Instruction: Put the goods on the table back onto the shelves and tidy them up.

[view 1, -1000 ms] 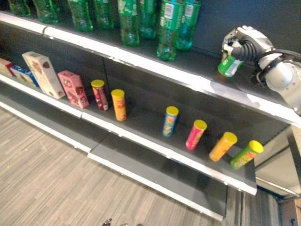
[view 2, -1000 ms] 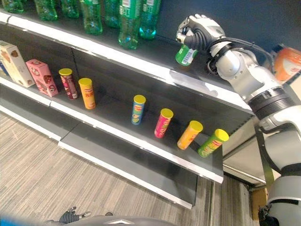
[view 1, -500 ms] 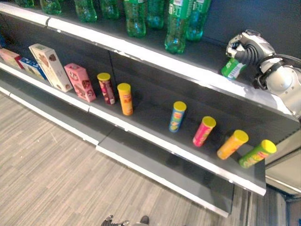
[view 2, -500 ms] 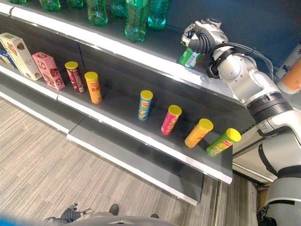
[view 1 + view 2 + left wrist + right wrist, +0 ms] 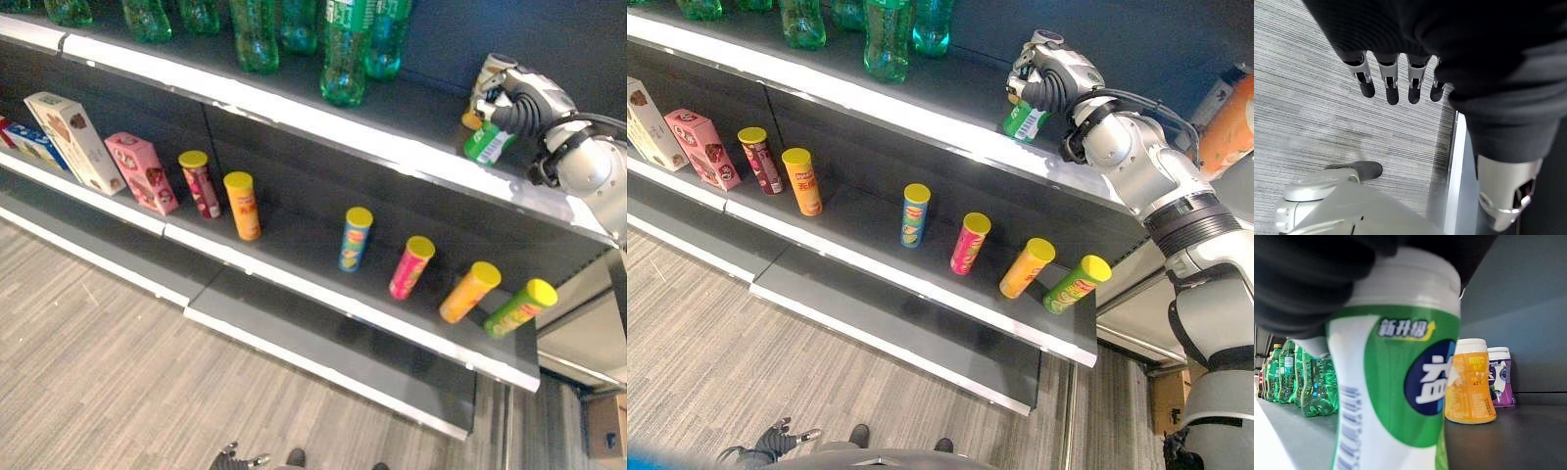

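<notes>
My right hand (image 5: 1056,76) is shut on a small green bottle with a white cap (image 5: 1024,121), tilted just above the right part of the upper shelf (image 5: 411,152). Up close, the green bottle (image 5: 1396,382) stands in front of an orange bottle (image 5: 1469,382) and a purple bottle (image 5: 1501,377) further back on that shelf. The orange bottle (image 5: 477,90) also peeks out just behind the hand. My left hand (image 5: 1391,83) hangs low over the floor with its fingers straight and nothing in it.
Green soda bottles (image 5: 343,59) line the upper shelf to the left of the hand. Several chip cans (image 5: 355,238) and snack boxes (image 5: 137,171) stand on the middle shelf (image 5: 294,284). Grey striped floor (image 5: 118,382) lies below.
The camera has shifted, so the whole shelf sits differently in the picture. My right hand still holds the green bottle over the upper shelf, and the orange bottle now shows behind it.
</notes>
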Robot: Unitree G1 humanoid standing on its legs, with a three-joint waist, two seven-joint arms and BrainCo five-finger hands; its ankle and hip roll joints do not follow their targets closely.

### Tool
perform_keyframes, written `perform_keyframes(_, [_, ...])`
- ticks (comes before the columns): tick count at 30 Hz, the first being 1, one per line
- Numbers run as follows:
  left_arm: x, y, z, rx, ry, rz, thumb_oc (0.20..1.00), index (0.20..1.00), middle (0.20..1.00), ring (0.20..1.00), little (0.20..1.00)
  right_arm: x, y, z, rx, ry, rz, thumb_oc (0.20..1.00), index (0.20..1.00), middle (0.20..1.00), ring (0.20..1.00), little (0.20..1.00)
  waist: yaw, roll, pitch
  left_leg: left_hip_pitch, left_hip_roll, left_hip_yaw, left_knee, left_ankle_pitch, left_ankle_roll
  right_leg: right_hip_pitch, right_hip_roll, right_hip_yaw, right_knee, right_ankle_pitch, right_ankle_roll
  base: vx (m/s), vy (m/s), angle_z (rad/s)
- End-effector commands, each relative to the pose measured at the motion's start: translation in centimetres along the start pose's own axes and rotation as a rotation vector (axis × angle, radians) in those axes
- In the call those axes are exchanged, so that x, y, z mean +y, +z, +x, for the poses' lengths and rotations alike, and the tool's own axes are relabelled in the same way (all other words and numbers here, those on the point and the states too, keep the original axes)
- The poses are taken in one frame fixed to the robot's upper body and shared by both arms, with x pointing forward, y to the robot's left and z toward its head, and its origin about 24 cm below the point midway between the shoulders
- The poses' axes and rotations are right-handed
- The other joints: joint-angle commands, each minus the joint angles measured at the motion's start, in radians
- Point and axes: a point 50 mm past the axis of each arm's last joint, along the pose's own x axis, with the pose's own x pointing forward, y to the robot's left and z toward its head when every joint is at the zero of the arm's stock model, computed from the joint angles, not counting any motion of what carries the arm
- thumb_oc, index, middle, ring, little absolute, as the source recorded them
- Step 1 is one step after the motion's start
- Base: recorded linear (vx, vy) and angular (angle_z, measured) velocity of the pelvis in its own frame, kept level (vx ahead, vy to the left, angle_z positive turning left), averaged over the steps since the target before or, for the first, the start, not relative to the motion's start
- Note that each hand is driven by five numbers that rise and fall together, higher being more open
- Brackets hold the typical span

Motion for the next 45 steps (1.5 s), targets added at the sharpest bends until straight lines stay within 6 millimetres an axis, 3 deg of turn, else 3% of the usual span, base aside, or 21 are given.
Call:
perform_keyframes(1, [1.5, 2.1, 0.6, -0.062, 0.035, 0.002, 1.0, 1.0, 1.0, 1.0, 1.0, -2.8, -0.4, -0.3, 0.007, -0.039, -0.072, 0.2, 0.2, 0.2, 0.2, 0.2, 0.035, -0.027, 0.01, 0.036, 0.014, 0.082, 0.009, -0.121, -0.018, 0.064, -0.002, 0.033, 0.017, -0.145, 0.03, 0.0, 0.0, 0.0])
perform_keyframes(34, [2.9, 2.0, 0.6, -0.048, 0.05, -0.001, 1.0, 1.0, 1.0, 1.0, 1.0, -2.8, -0.4, 0.7, 0.034, 0.028, -0.148, 0.2, 0.2, 0.2, 0.2, 0.2, 0.053, -0.042, 0.011, 0.029, 0.006, 0.066, 0.009, -0.124, -0.016, 0.066, -0.005, 0.014, 0.017, -0.151, 0.031, 0.0, 0.0, 0.0])
perform_keyframes(36, [2.9, 1.9, 0.6, -0.045, 0.05, -0.005, 1.0, 1.0, 1.0, 1.0, 1.0, -2.9, -0.5, 0.7, 0.043, 0.031, -0.178, 1.0, 1.0, 1.0, 1.0, 1.0, 0.055, -0.043, 0.012, 0.029, 0.005, 0.064, 0.009, -0.124, -0.015, 0.066, -0.005, 0.011, 0.017, -0.152, 0.031, 0.0, 0.0, 0.0])
perform_keyframes(45, [3.5, 2.0, 0.6, -0.042, 0.061, -0.005, 1.0, 1.0, 1.0, 1.0, 1.0, -3.8, -1.0, 0.9, 0.072, 0.005, -0.238, 1.0, 1.0, 1.0, 1.0, 1.0, 0.057, -0.046, 0.011, 0.028, 0.004, 0.063, 0.009, -0.127, -0.012, 0.067, -0.005, 0.009, 0.017, -0.15, 0.03, 0.0, 0.0, 0.0])
